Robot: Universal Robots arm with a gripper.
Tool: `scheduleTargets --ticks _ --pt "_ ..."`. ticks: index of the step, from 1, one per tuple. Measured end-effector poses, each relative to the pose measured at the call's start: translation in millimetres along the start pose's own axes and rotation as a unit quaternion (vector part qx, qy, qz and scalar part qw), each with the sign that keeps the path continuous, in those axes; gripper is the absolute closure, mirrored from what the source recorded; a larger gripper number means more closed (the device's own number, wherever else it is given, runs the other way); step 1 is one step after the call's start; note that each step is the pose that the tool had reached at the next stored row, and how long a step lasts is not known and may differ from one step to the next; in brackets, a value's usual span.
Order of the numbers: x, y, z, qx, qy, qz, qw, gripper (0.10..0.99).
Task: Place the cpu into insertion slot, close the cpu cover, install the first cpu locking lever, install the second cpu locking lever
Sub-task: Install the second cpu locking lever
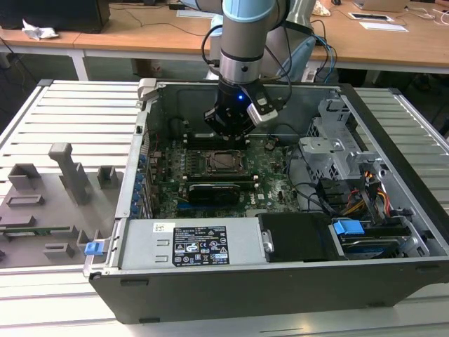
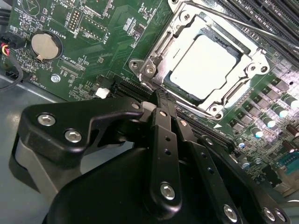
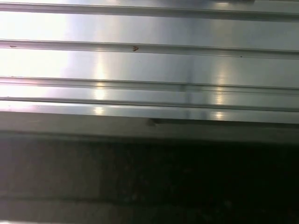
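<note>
In the second wrist view the cpu (image 2: 202,65) lies flat in the insertion slot (image 2: 149,70), its pale metal face showing through the window of the cpu cover (image 2: 254,59), which lies down over it. A thin locking lever rod (image 2: 243,25) runs along one side of the socket. My gripper (image 2: 158,95) is shut with nothing in it, its black fingertips just off a corner of the socket. In the exterior view the gripper (image 1: 226,135) hangs inside the open computer case, just behind the insertion slot (image 1: 223,161).
A long black expansion card (image 1: 216,191) lies in front of the socket. The power supply (image 1: 189,244) fills the case's near side, and a drive cage (image 1: 337,151) with cables stands at the exterior view's right. Grey fixtures (image 1: 56,196) sit at its left.
</note>
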State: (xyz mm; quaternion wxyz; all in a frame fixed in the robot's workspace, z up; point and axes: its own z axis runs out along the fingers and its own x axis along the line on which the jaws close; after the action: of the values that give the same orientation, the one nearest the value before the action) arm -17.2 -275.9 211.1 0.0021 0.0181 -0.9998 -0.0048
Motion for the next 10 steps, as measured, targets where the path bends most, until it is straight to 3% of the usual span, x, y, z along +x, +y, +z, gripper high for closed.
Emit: scheduleTargets --ticks 10 --pt "0.2 -5.3 -0.1 0.0 0.0 0.0 1.0 0.98"
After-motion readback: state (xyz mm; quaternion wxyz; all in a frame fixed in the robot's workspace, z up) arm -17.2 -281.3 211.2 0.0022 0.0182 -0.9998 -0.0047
